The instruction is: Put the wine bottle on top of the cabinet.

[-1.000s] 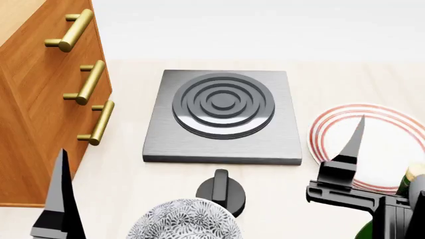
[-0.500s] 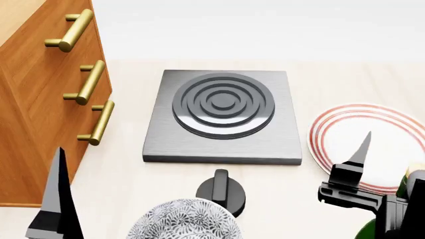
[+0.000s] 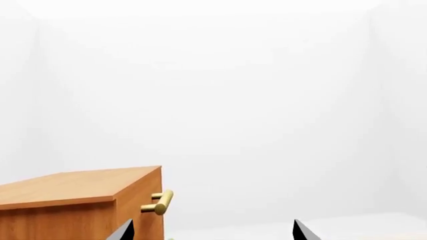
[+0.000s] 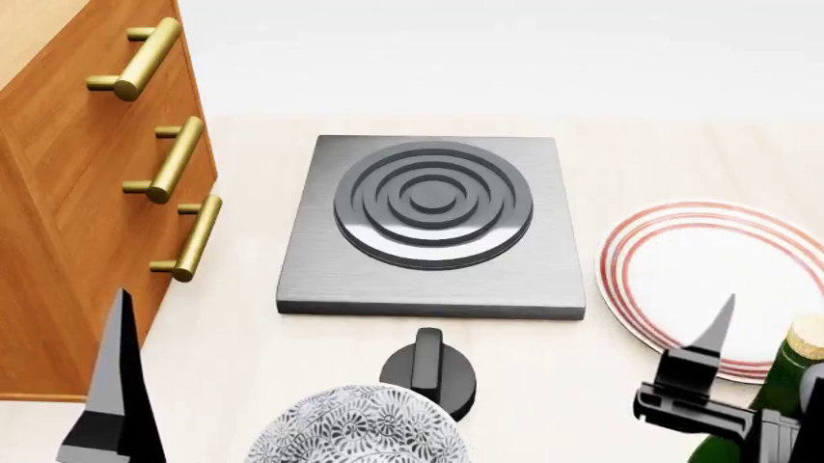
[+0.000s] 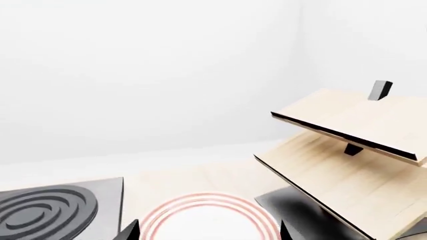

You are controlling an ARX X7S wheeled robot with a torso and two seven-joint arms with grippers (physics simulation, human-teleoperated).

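The wine bottle [image 4: 788,374] stands at the near right edge of the head view. Only its dark green neck and tan cork show. One finger [image 4: 713,336] of my right arm rises just left of the bottle, apart from it. In the right wrist view my right gripper [image 5: 209,232] is open and empty, and the bottle is out of that view. The orange-brown cabinet [image 4: 77,193] with brass handles stands at the left. My left gripper [image 3: 212,232] is open and empty, with the cabinet's top corner [image 3: 73,192] beside one fingertip.
A grey hob plate [image 4: 431,227] lies in the middle. A red-ringed white plate [image 4: 721,260] lies at the right. A black knob [image 4: 429,371] and a patterned bowl [image 4: 354,424] sit near the front. A pale slanted rack [image 5: 347,150] stands beyond the plate.
My right gripper has dropped back toward the near right corner, so more of the bottle's cork and neck shows. The left arm has barely moved.
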